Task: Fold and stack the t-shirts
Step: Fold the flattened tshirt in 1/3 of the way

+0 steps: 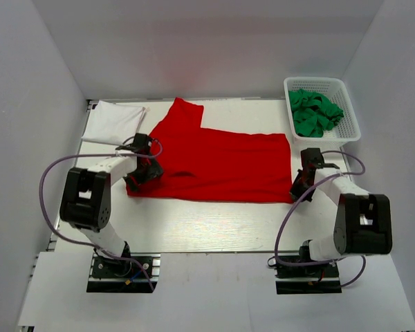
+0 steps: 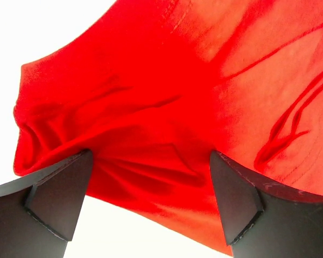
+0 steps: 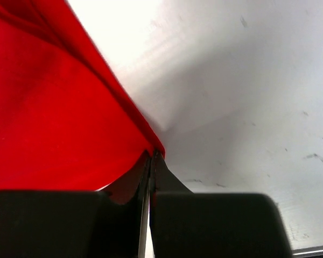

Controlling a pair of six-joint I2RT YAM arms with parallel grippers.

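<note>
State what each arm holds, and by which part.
The right jaws are shut on the red shirt at its near right corner. The left jaws stand open astride its bunched left end, holding nothing.

Probably a lab: white-walled booth (image 1: pixel 207 41)

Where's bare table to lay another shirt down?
The widest bare strip of table lies between the red shirt's near hem and the arm bases. A smaller patch sits behind it, beside the basket. Crowded: the far-left corner with the white shirt, plus left gripper and right gripper at the hem.
</note>
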